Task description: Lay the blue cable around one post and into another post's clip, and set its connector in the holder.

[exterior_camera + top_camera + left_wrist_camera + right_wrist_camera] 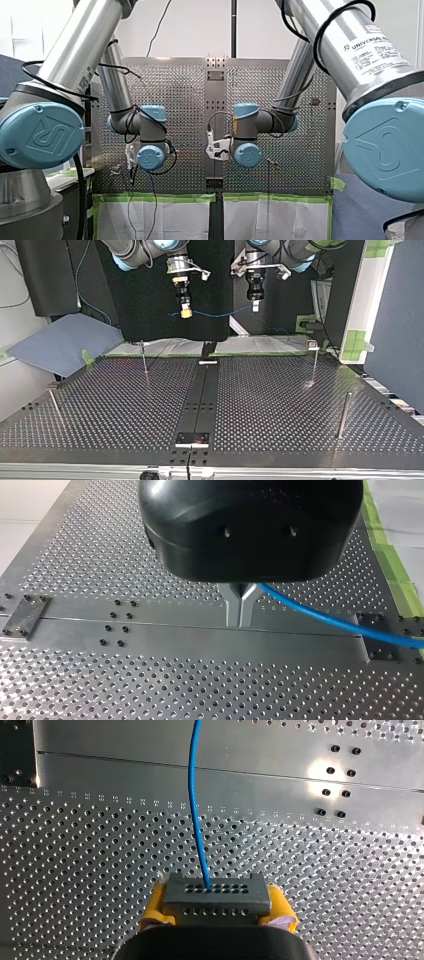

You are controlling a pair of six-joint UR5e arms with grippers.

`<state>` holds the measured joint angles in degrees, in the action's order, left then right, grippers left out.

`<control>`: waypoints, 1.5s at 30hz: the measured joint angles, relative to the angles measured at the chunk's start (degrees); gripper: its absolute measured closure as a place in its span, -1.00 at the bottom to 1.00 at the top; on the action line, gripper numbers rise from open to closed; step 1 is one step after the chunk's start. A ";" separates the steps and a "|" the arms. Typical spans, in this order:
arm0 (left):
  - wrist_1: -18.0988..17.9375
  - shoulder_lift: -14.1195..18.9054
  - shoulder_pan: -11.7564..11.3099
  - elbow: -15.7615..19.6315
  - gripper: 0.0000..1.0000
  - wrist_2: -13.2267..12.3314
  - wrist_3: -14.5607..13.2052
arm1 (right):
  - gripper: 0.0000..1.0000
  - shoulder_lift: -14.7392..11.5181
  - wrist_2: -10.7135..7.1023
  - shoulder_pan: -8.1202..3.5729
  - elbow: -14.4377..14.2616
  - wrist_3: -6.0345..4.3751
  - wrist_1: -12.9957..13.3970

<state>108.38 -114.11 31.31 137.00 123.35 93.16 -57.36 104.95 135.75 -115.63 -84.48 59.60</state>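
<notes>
We are pinching the connector (215, 896) in our yellow-padded right pincer (216, 906), and the blue cable (192, 795) is running straight ahead out of it. Further along that line, our left pincer (241, 611) is pressing together on the cable. The span is hanging nearly level between the two, its long axis crossing the top view from side to side. Both pincers are hovering well above the far edge of the table (125, 405). Below them, a thin post (314, 362) with a small fitting on top is standing at the top view's right, nearer our left pincer. A second post (144, 360) is standing at its left, nearer our right. We judge the coming move to be a descent toward these. A dark strip (202, 395) is dividing the perforated surface, though we cannot tell which fitting on it is the holder. Beyond, a blue sheet (60, 345) is lying at the top view's left.
</notes>
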 joint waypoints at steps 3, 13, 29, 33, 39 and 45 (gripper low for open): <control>0.01 0.00 0.00 0.00 1.00 0.00 -0.03 | 1.00 0.00 0.01 0.00 0.00 0.00 0.00; 0.00 0.00 0.00 0.00 1.00 0.00 -0.09 | 1.00 0.00 0.09 0.00 0.00 0.00 0.00; -0.11 -0.10 0.00 0.12 1.00 -0.09 -0.05 | 1.00 0.02 0.11 0.02 0.02 -0.02 -0.02; -1.41 -0.37 0.00 1.39 1.00 -0.37 0.06 | 1.00 0.88 0.35 0.89 0.66 -0.26 -0.89; -3.53 -0.42 0.00 2.37 1.00 -0.43 0.08 | 1.00 3.68 0.43 2.92 1.02 -0.34 -2.22; -3.84 -0.44 0.00 2.44 1.00 -0.44 0.09 | 1.00 4.50 0.44 3.23 1.04 -0.35 -2.36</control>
<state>104.54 -114.55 31.31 139.44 122.91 93.25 -52.86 105.39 138.98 -114.58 -84.83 57.24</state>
